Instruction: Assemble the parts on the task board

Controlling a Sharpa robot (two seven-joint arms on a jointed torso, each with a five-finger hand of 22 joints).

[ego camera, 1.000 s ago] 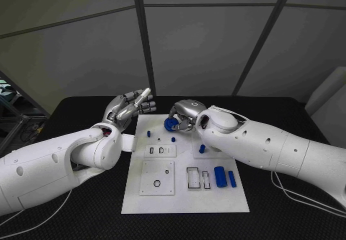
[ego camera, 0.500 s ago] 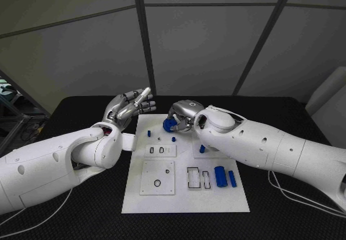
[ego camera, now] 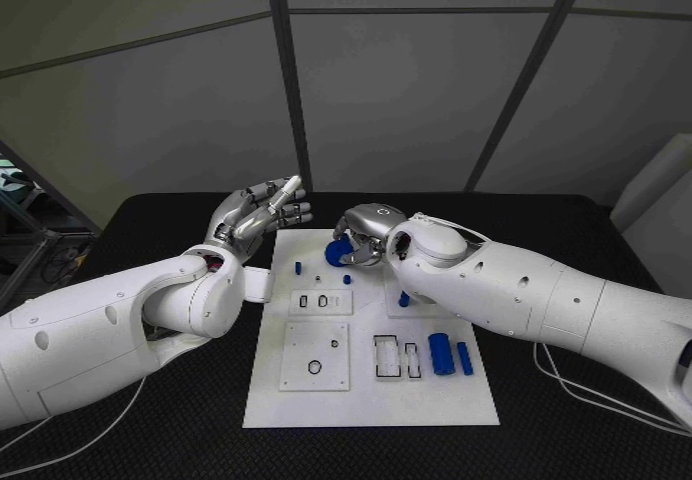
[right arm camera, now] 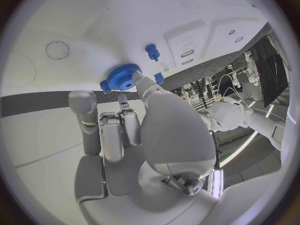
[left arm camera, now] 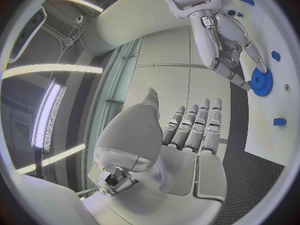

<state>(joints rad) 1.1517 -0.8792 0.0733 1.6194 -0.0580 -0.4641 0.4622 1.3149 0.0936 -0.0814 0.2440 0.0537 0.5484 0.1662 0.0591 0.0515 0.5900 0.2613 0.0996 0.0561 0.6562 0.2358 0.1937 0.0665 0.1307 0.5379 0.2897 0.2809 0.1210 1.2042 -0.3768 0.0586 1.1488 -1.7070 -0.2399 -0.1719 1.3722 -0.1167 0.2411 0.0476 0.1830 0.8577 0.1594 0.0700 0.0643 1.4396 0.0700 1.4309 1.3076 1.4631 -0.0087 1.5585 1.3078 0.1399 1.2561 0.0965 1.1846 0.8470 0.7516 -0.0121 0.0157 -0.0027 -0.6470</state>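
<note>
Right hand (ego camera: 368, 232) is pinching the blue gear (ego camera: 339, 251) over the board's (ego camera: 368, 400) far edge, fingertips (right arm camera: 139, 78) on its toothed rim; since a second ago hand and gear have been creeping slightly toward the board's far left corner. Left hand (ego camera: 263, 212) is staying raised off the board's far left corner, released, fingers spread, holding nothing. Unchanged: two small blue pegs (ego camera: 299, 267) standing near the far edge, two blue cylinders (ego camera: 441, 353) lying by the right edge, one small blue piece (ego camera: 404, 297) beside the right arm.
</note>
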